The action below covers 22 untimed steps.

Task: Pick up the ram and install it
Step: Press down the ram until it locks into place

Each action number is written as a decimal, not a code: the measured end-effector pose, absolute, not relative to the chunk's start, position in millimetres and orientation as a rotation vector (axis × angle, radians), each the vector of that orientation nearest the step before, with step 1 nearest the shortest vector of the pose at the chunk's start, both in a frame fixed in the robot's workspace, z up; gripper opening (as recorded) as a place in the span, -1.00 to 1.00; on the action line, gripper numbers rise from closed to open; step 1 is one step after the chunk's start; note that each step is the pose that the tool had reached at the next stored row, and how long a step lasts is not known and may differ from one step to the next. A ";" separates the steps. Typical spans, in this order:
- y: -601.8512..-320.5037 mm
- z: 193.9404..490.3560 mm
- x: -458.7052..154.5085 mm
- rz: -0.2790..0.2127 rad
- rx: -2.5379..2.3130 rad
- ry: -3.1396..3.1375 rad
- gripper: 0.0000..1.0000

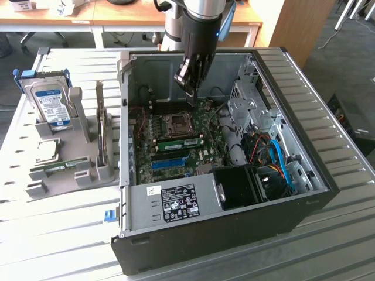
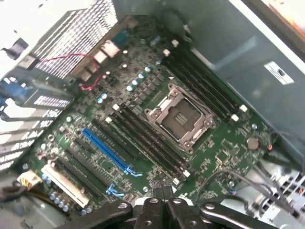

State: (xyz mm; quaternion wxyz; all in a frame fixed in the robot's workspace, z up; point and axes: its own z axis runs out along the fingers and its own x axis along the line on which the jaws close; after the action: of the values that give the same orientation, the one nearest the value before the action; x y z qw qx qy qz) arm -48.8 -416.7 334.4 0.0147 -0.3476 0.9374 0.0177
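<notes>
The ram (image 1: 56,168) is a slim green stick. It lies in a slot of the grey holder (image 1: 82,158) on the exterior view's left, outside the computer case (image 1: 328,175). My gripper (image 1: 191,96) hangs inside the open case, over the motherboard (image 1: 202,153), just behind the processor socket (image 1: 177,122). Its fingers are shut with nothing between them. In the wrist view my gripper (image 2: 162,190) is pressed together above the black memory slots (image 2: 147,140) beside the socket (image 2: 180,119). A green strip (image 1: 179,142) runs along the slots in front of the socket; I cannot tell what it is.
A hard drive (image 1: 51,102) with a blue-white label stands in the holder's back. A silver processor chip (image 1: 48,149) lies beside the ram. The power supply (image 1: 176,202), a black fan (image 1: 237,186) and a drive cage with cables (image 1: 258,111) crowd the case.
</notes>
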 end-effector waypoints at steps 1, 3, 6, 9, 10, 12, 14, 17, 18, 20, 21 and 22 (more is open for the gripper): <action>-416.7 334.3 -48.8 0.055 -1.057 2.927 -0.79; -416.7 334.2 -48.9 0.054 -1.004 2.944 -0.79; -416.7 334.1 -48.9 0.053 -0.927 2.969 -0.79; -416.7 334.0 -48.9 0.051 -0.846 2.992 -0.79; -416.7 333.9 -48.8 0.051 -0.821 2.998 -0.79; -416.7 333.9 -48.8 0.050 -0.768 3.012 -0.79; -416.7 333.8 -48.8 0.049 -0.716 3.024 -0.79; -416.7 333.7 -48.8 0.048 -0.634 3.041 -0.79; -416.7 333.6 -48.8 0.047 -0.608 3.047 -0.79; -416.7 333.6 -48.8 0.046 -0.555 3.056 -0.79; -416.7 333.5 -48.8 0.046 -0.526 3.061 -0.79; -416.7 333.5 -48.8 0.045 -0.500 3.065 -0.79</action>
State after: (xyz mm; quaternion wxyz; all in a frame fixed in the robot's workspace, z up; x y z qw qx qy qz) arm -48.8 -416.7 333.5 0.0178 -0.1609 0.9867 0.0145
